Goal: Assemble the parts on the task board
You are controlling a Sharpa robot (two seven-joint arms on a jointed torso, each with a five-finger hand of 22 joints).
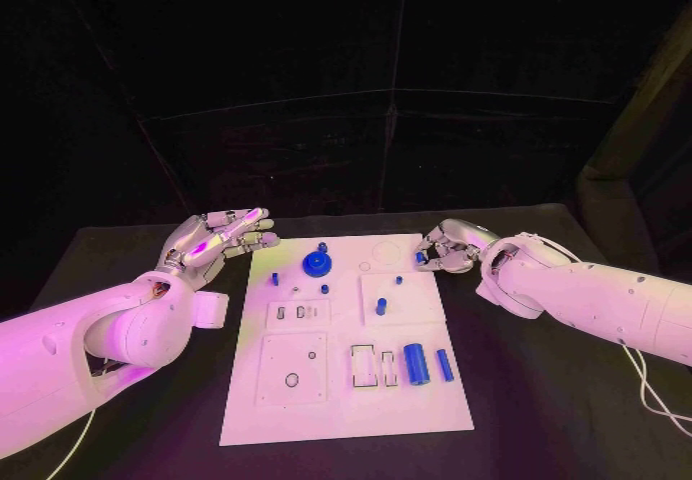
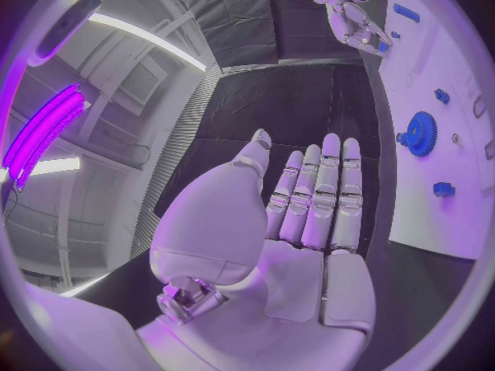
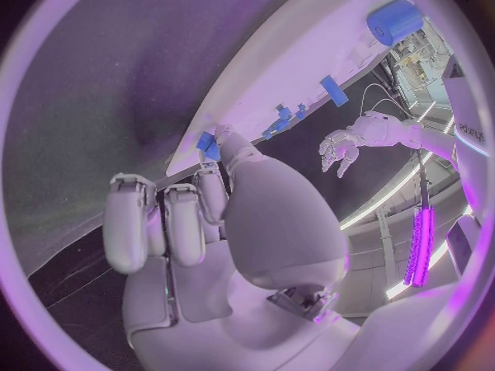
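Observation:
The white task board (image 1: 339, 400) lies in the middle of the black table. A blue gear (image 1: 316, 263) stands near its far edge, with small blue pegs (image 1: 381, 305) dotted around it. Two blue cylinders (image 1: 415, 363) lie on the near right part. My right hand (image 1: 453, 250) is at the board's far right edge, its fingers curled in, and pinches a small blue part (image 3: 209, 146) at its fingertips just above the board (image 3: 299, 66). My left hand (image 1: 224, 240) hovers left of the far left corner, flat, fingers straight and apart, holding nothing (image 2: 309, 214).
Rectangular slots and recessed plates (image 1: 296, 368) take up the board's near half. Bare black table (image 1: 548, 400) surrounds the board on both sides. In the left wrist view the gear (image 2: 420, 132) and a peg (image 2: 444, 190) lie beside my open fingers.

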